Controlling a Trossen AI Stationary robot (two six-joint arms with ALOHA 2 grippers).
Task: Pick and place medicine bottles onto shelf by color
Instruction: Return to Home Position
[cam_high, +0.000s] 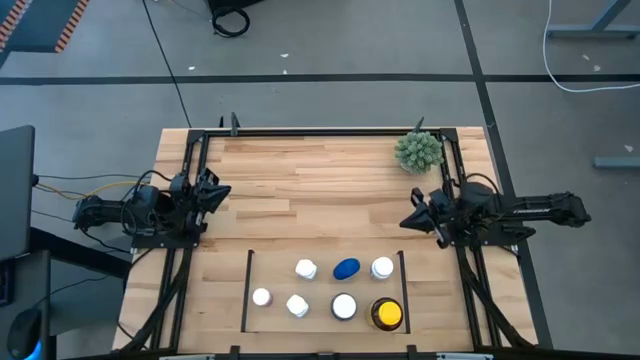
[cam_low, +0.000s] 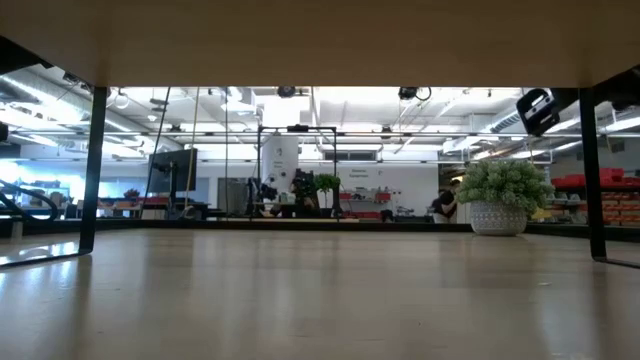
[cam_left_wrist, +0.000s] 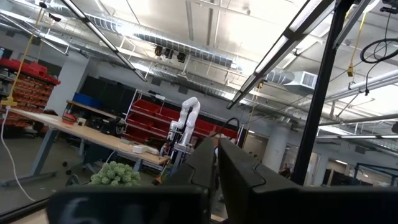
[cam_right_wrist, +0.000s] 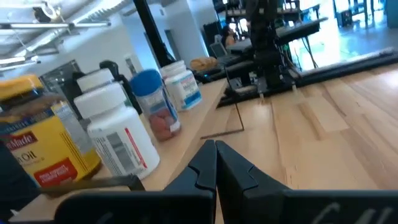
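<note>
Several medicine bottles stand upright on their bases inside the shelf (cam_high: 322, 287), a light wood bay at the table's near edge between two thin black bars. Most have white caps (cam_high: 306, 268); one is blue (cam_high: 346, 268), and a larger amber one has a yellow cap (cam_high: 387, 314). In the right wrist view the amber bottle (cam_right_wrist: 37, 149), a white bottle (cam_right_wrist: 118, 134) and a blue-capped one (cam_right_wrist: 152, 102) stand close by. My left gripper (cam_high: 222, 193) (cam_left_wrist: 216, 157) is shut at the table's left side, tipped upward. My right gripper (cam_high: 408, 222) (cam_right_wrist: 216, 150) is shut at the right side, level, above the wood.
A spiky green plant in a pot (cam_high: 418, 151) (cam_low: 505, 195) stands at the table's far right corner. Black frame rails (cam_high: 330, 131) run along the table's far edge and both sides. Bare wood (cam_high: 320, 200) lies between the two arms.
</note>
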